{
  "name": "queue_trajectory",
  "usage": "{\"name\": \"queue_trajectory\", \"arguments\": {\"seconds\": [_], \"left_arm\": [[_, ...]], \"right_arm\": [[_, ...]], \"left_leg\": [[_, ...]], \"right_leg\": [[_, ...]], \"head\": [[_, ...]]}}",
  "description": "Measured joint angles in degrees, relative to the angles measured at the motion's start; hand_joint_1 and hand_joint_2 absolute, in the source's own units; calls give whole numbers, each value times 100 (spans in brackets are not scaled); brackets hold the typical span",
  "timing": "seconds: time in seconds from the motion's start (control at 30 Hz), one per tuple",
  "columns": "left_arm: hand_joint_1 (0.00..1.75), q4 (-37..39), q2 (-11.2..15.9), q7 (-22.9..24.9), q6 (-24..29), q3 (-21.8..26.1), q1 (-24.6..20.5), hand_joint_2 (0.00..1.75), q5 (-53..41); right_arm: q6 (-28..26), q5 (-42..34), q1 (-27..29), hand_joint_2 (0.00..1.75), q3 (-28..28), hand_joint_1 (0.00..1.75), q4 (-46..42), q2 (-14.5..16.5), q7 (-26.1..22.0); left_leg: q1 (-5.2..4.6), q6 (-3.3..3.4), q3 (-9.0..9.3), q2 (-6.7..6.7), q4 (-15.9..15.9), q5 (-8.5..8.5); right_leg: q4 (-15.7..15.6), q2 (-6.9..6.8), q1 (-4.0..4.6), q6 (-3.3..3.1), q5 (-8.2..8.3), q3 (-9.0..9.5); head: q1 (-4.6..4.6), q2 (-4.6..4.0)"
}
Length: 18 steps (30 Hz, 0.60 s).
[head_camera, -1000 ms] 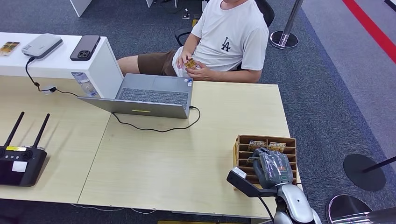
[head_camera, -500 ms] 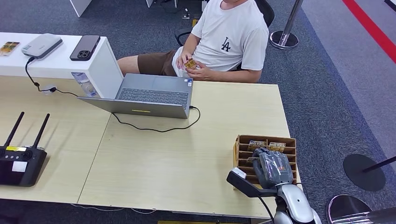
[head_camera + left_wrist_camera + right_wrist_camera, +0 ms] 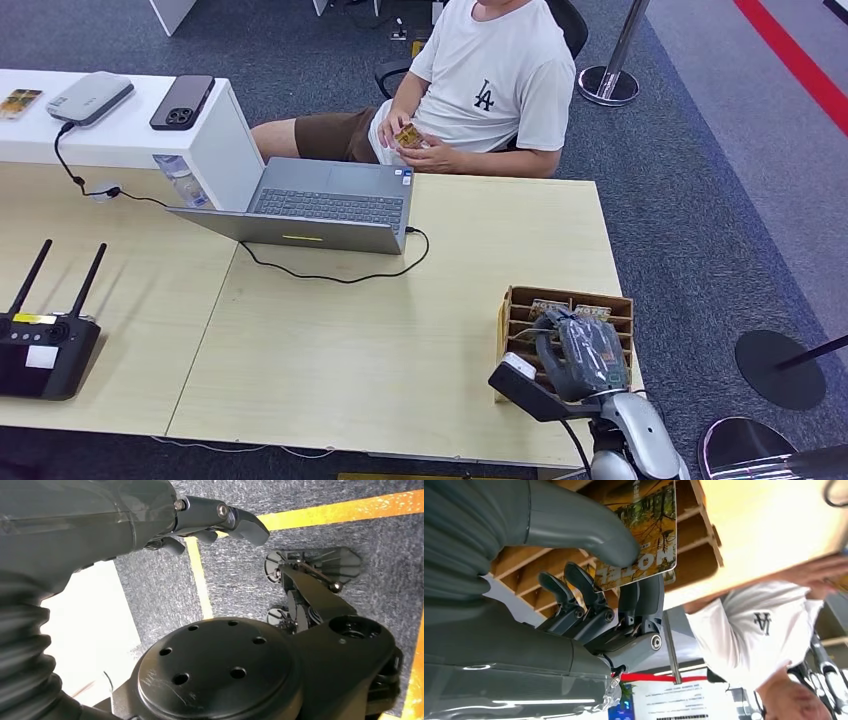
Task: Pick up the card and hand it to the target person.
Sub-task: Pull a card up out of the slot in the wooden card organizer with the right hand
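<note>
My right hand (image 3: 585, 355) hangs over the wooden card box (image 3: 515, 308) near the table's front right corner. In the right wrist view its thumb (image 3: 584, 525) presses a card printed "HOTEL" (image 3: 646, 522) against the fingers, just above the box's slots (image 3: 696, 535). Two more cards (image 3: 570, 308) stand in the box's far rows. The person (image 3: 500, 80) in a white T-shirt sits at the far side of the table, both hands around another small card (image 3: 407, 134). My left hand (image 3: 215, 520) hangs beside my body above the carpet and holds nothing.
An open laptop (image 3: 330, 205) with a black cable (image 3: 340, 275) sits mid-table between me and the person. A black controller with antennas (image 3: 45, 350) lies at the front left. A phone (image 3: 182, 102) and a grey device (image 3: 90, 97) rest on the white counter. Stanchion bases (image 3: 780, 368) stand to the right.
My right hand has lifted a little over the box, covering more of the cards in the far rows. The person's hands have barely shifted.
</note>
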Motion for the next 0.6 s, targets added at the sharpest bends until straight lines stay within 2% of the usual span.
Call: {"name": "queue_trajectory", "arguments": {"seconds": [0.33,0.6], "left_arm": [[0,-14,40,153,88,124,9,175,100],[0,-27,46,143,71,165,13,175,131]], "right_arm": [[-153,35,125,175,-233,154,-552,125,-20],[-173,-385,85,175,-134,154,-885,54,-466]], "left_leg": [[-1,0,1,6,1,-1],[-2,0,2,7,1,-2]], "right_leg": [[2,6,-1,2,1,-1],[2,9,-2,2,0,-2]], "head": [[0,0],[0,0]]}}
